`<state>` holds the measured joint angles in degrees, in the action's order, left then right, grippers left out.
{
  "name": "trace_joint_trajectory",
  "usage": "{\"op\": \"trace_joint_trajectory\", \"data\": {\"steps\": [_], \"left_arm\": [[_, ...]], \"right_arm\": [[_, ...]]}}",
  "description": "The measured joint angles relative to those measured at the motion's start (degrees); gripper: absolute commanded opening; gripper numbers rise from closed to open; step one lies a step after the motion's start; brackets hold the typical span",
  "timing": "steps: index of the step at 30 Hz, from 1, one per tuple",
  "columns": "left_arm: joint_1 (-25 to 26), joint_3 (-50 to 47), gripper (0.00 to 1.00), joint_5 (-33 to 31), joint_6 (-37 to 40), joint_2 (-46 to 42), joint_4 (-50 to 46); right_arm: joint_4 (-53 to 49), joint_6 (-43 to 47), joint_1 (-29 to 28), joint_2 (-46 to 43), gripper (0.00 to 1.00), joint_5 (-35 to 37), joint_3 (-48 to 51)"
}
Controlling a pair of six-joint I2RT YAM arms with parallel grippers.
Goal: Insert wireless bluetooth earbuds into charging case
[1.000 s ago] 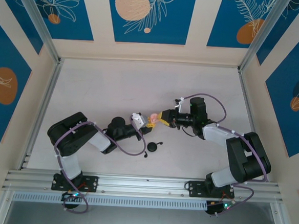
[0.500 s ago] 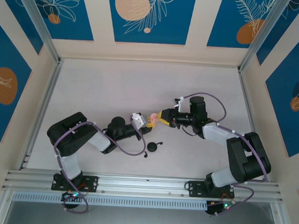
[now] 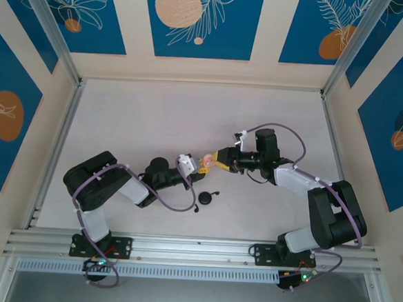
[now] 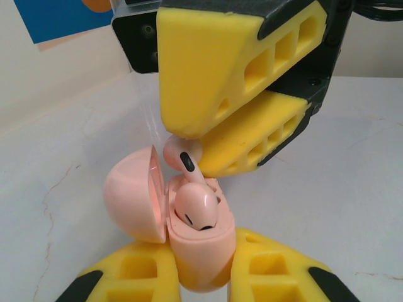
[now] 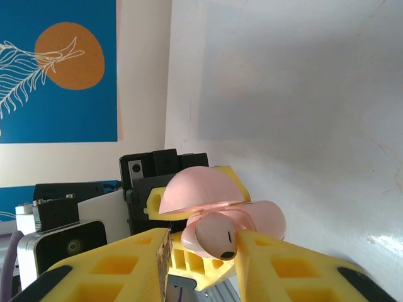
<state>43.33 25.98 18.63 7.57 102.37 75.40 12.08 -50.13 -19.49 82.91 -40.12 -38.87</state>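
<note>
My left end effector [image 4: 200, 277] is clamped on the open pink case [image 4: 135, 195] with one pink earbud [image 4: 196, 207] seated, and the second earbud [image 4: 182, 157] sits at its mouth between my right end effector [image 4: 196, 150] fingers, whether gripped I cannot tell, so next I'd ease its stem straight down.

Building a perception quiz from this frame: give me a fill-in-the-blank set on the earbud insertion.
1. The left gripper is shut on the ___ case.
2. Its lid stands ___.
3. One earbud sits in the case; the other earbud is at the tips of the ___ arm's gripper.
4. The second case, on the table, is ___.
Missing: pink; open; right; black.
</note>
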Motion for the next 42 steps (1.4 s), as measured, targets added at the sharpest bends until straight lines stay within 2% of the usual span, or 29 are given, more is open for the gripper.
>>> {"op": "trace_joint_trajectory", "data": {"steps": [23, 31, 42], "left_arm": [[0.0, 0.0, 0.10, 1.5, 1.7, -0.7, 0.4], [0.0, 0.0, 0.10, 2.2, 2.1, -0.7, 0.4], [0.0, -0.1, 0.10, 2.4, 2.1, -1.3, 0.7]], "right_arm": [[-11.1, 10.8, -0.1, -1.0, 0.26, -0.6, -3.9], [-15.6, 15.1, -0.4, -1.0, 0.30, -0.7, -5.6], [-18.8, 16.4, -0.4, -2.3, 0.32, -0.4, -6.8]]}}
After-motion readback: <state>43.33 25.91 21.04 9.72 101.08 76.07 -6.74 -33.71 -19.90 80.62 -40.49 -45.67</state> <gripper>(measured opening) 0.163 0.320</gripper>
